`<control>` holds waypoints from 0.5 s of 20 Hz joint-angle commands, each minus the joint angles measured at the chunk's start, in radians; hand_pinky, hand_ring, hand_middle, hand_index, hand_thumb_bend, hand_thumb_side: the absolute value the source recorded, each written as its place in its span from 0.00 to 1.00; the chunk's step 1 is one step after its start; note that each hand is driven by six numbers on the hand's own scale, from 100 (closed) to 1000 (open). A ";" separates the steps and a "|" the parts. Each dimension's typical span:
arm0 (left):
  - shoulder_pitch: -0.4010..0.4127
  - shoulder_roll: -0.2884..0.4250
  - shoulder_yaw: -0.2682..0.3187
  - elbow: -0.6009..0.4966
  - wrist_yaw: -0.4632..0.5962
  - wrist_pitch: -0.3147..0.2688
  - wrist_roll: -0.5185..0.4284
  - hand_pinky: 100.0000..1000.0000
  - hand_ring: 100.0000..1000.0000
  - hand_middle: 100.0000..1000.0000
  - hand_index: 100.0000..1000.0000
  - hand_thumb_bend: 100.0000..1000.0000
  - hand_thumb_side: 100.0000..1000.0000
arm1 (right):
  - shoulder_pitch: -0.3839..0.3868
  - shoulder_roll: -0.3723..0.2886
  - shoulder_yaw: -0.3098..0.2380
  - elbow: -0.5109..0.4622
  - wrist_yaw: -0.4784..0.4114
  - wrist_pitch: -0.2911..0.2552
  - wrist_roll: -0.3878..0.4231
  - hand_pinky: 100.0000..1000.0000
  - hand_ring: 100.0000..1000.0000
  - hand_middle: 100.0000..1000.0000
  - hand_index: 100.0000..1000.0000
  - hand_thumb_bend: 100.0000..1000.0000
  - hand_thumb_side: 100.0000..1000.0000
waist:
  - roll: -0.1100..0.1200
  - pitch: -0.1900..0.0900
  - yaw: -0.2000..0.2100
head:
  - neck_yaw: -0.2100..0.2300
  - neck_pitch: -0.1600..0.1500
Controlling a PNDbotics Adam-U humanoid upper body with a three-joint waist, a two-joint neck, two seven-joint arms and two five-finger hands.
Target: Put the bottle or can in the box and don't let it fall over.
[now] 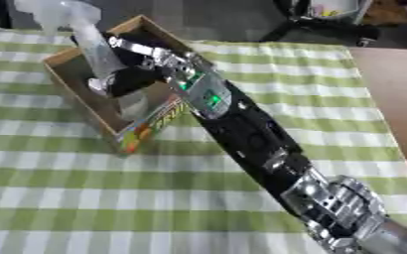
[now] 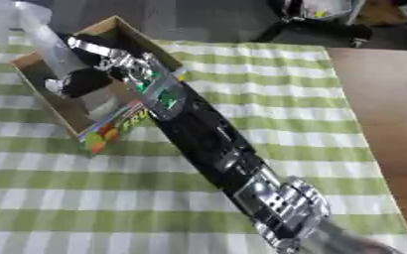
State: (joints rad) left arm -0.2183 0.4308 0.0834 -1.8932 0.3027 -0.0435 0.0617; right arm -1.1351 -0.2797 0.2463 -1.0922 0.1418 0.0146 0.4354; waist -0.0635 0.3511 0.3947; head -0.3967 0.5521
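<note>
Near edge: green-and-white checked tablecloth (image 1: 85,198) covers the bench; bare brown table surface (image 1: 394,94) shows along the right side.

My right arm enters from lower right corner, black w/ silver joints, runs diagonally up-left across the cloth. Green light lit on the forearm.

My right hand (image 1: 124,74) sits over the open brown cardboard box with colourful printed side (image 1: 151,124), reaching inside it. Fingers open by the lower body of a clear plastic bottle with pale top (image 1: 90,39); thumb side not clearly visible, but the hand is spread, not closed on the bottle.

Bottle: bottom end inside the box, neck and top sticking out above the far rim, tilted toward far-left. Can't tell whether its base touches the box floor.

Box lies askew on the cloth, far-left part of the bench, open side up.

Far: dark objects beyond table edge, not identifiable.
</note>
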 commanded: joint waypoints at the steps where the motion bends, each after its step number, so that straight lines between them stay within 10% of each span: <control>1: 0.001 0.027 0.009 -0.015 -0.005 -0.001 0.000 0.94 0.82 0.93 0.84 0.02 0.83 | -0.020 -0.030 -0.012 -0.037 -0.034 0.013 -0.004 1.00 1.00 1.00 1.00 0.00 0.26 | 0.012 -0.023 -0.003 | 0.006 -0.008; 10: 0.011 0.029 0.015 -0.014 -0.007 -0.002 0.006 0.94 0.82 0.93 0.84 0.02 0.83 | 0.005 -0.080 -0.019 -0.103 -0.097 0.041 0.009 1.00 1.00 1.00 1.00 0.00 0.30 | 0.019 -0.031 -0.019 | 0.020 -0.003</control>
State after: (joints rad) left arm -0.2033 0.4308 0.0846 -1.8932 0.3018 -0.0442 0.0634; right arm -1.1130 -0.3345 0.2384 -1.1640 0.0570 0.0511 0.4435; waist -0.0549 0.3464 0.3748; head -0.3797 0.5524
